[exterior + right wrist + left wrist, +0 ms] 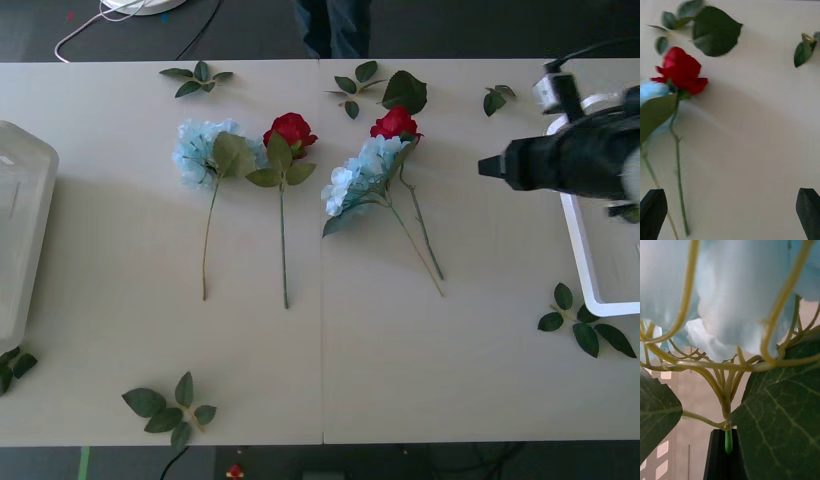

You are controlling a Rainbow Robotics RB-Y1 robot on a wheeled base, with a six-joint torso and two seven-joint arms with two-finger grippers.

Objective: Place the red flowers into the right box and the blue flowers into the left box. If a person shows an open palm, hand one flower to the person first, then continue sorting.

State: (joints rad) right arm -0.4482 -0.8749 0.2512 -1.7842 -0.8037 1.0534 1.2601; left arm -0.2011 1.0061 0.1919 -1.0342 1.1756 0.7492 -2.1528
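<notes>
Red flowers lie on the table (470,360): one rose (290,130) near the middle and another rose (396,123) farther right, its stem crossing a blue flower (355,178). A second blue flower (203,150) lies left of them. They look light and limp, with soft blooms that would crush, so the thin, stiffer stem seems the place to grip. The right gripper (730,210) hovers beside the right-hand rose, black fingers spread wide, just left of the right box (590,270). The left gripper (728,450) is clamped on the green stem of a blue cluster (737,296) of petals. The left box (25,230) sits at the table's left edge. No brand, label or writing can be read anywhere
</notes>
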